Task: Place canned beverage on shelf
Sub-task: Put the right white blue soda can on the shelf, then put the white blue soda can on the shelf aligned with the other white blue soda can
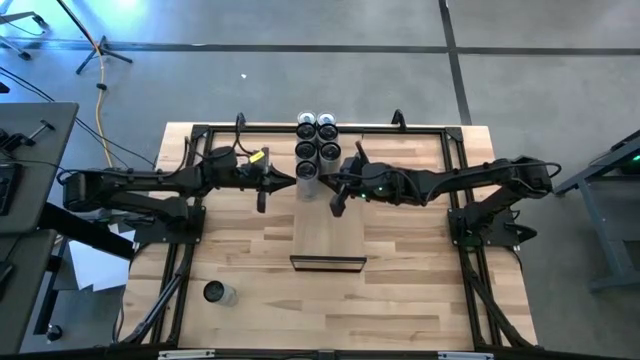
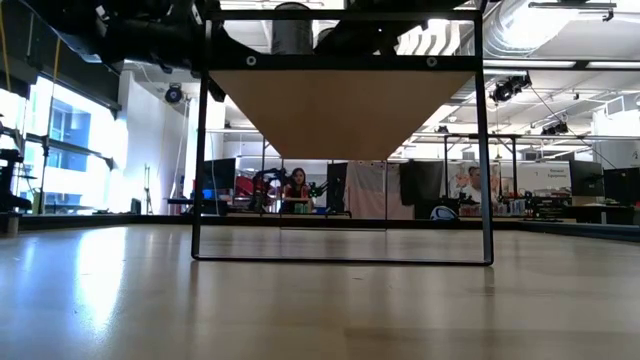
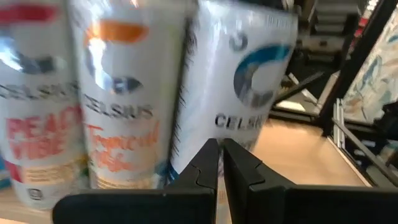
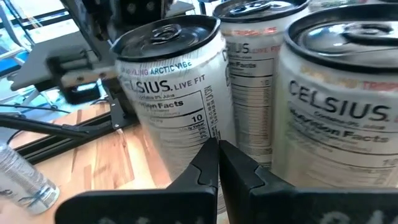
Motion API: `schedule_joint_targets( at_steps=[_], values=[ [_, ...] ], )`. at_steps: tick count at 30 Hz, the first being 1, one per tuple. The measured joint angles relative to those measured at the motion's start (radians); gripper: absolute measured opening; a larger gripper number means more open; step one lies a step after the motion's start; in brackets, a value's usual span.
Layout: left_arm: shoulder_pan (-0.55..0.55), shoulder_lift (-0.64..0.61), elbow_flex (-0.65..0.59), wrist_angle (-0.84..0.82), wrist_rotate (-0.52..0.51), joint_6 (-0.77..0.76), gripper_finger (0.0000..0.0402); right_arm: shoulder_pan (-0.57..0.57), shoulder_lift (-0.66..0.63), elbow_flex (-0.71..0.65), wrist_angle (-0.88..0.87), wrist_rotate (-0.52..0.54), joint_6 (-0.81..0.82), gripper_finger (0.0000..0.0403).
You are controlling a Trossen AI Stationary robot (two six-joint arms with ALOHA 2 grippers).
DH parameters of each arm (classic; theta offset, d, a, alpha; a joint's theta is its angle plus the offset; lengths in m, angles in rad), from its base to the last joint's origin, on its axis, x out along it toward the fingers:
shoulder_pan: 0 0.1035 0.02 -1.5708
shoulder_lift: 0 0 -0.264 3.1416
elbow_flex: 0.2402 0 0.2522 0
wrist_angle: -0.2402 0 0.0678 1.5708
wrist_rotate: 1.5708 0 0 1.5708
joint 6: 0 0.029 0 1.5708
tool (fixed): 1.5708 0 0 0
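Note:
The shelf is a long light-wood platform on a black frame in the middle of the table; the low view shows it from below. Several white Celsius cans stand upright at its far end. The nearest, a blue-marked can, stands in front of them on the shelf's left side and also shows in the left wrist view and the right wrist view. My left gripper is shut just left of it. My right gripper is shut just right of it. My left gripper comes level from the table's left, its shut fingertips at the lower side wall of the blue-marked can; I cannot tell whether they touch. My right gripper comes level from the table's right, its shut fingertips at the same can's lower wall; I cannot tell whether they touch.
One more can stands upright on the tabletop near the front left; it also shows in the right wrist view. The near half of the shelf is bare. A black frame runs round the table.

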Motion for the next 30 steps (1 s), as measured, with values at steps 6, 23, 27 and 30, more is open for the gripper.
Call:
schedule_joint_targets(
  at_steps=[6,23,27,30],
  values=[
    [0.006,-0.080,0.000,-0.061,-0.004,-0.017,0.0000,0.000,-0.004,0.000,-0.006,-0.006,-0.018,0.0000],
    [-0.051,-0.332,0.000,-0.138,-0.003,-0.133,0.0000,0.008,-0.184,0.000,-0.194,0.001,-0.056,0.0000],
    [-0.135,-0.357,0.051,-0.237,-0.029,-0.132,0.0000,0.008,-0.189,0.000,-0.206,0.000,-0.060,0.0000],
    [-0.218,-0.356,0.146,-0.408,-0.075,-0.127,0.0000,0.008,-0.190,0.000,-0.205,0.001,-0.062,0.0000]
  ],
)
